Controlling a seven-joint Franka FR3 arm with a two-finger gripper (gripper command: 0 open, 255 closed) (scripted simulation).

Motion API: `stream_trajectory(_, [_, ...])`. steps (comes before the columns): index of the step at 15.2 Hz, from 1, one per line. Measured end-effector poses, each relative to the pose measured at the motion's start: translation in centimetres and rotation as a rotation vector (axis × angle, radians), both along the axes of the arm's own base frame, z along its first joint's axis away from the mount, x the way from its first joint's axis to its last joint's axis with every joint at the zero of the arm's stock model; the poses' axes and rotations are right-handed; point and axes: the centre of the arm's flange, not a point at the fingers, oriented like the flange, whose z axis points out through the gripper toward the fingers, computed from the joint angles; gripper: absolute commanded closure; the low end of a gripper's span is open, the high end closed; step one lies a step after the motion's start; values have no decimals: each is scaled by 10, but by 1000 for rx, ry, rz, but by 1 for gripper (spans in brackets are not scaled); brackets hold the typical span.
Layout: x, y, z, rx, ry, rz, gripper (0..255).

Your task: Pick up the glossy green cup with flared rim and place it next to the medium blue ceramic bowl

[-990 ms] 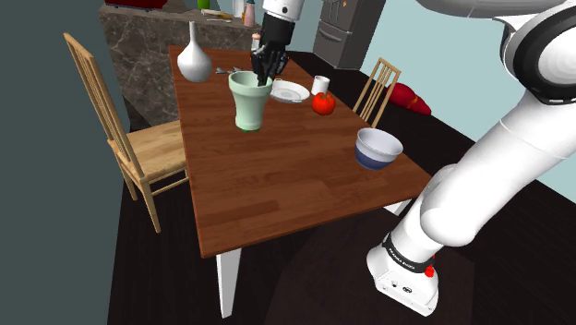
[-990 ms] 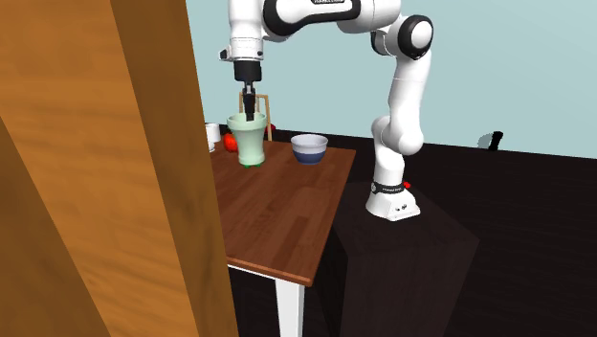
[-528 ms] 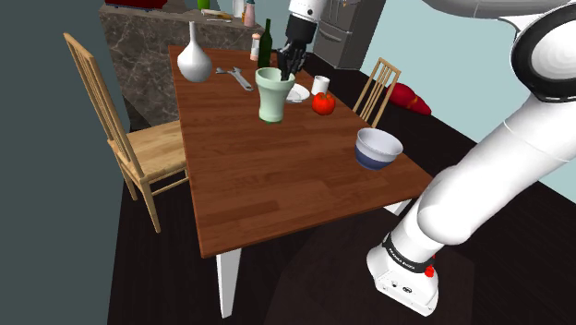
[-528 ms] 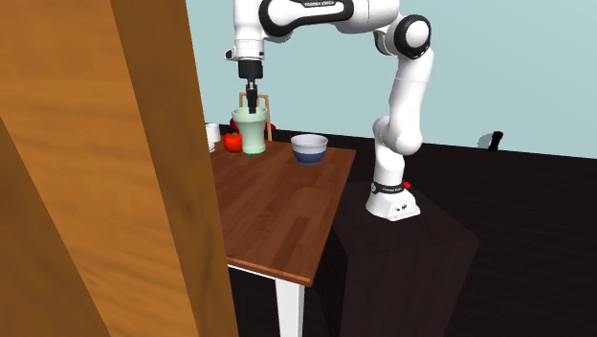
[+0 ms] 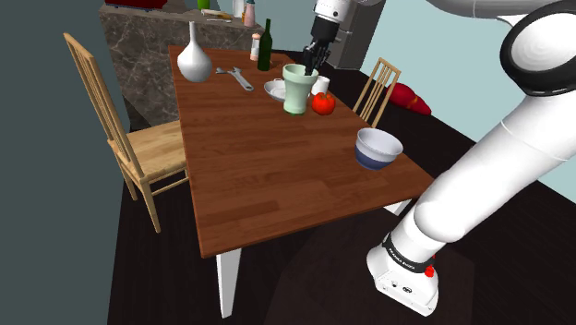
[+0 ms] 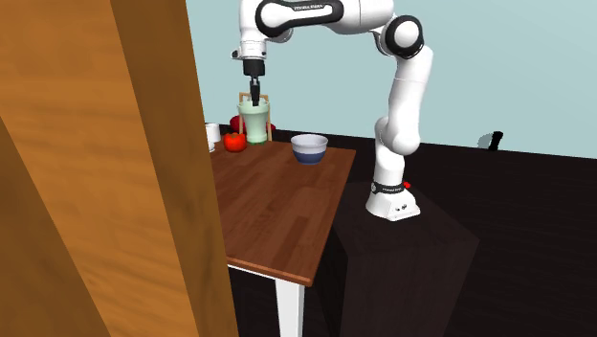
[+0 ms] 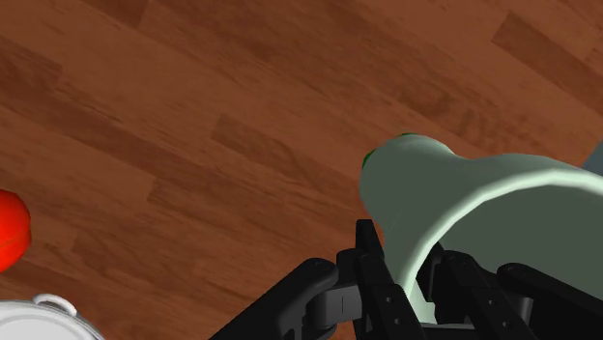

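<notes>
A pale green cup (image 5: 296, 90) with a flared rim hangs upright over the far part of the wooden table (image 5: 268, 175), just beside the red apple (image 5: 323, 103). My gripper (image 5: 311, 68) is shut on the cup's rim from above, one finger inside and one outside. In the wrist view the cup (image 7: 464, 203) is clasped between the black fingers (image 7: 374, 269) of the gripper (image 7: 411, 280), its base pointing at the tabletop. The blue bowl (image 5: 378, 148) with a white inside sits near the table's front right corner. From the second exterior view the cup (image 6: 254, 123) hangs beyond the bowl (image 6: 309, 147).
A white vase (image 5: 194, 59), a wrench (image 5: 236, 79), a dark bottle (image 5: 265, 46), a white plate (image 5: 275, 90) and a small white cup (image 5: 321, 84) stand at the table's far end. Wooden chairs (image 5: 120, 138) (image 5: 378, 87) flank it. A wooden panel (image 6: 96, 172) blocks the second exterior view's left.
The gripper has carried the cup toward the shoulder view's right and farther back, from near the vase side to beside the apple. The bowl has not moved.
</notes>
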Motion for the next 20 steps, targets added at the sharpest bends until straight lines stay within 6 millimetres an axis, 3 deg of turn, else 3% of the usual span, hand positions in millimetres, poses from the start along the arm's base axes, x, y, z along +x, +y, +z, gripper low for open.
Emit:
stream_trajectory(12, [-17,-160,-1,0,0,0,255])
stream_trajectory(14, [-18,-169,-6,0,0,0,255])
stream_trajectory(20, [-17,-171,-37,0,0,2,255])
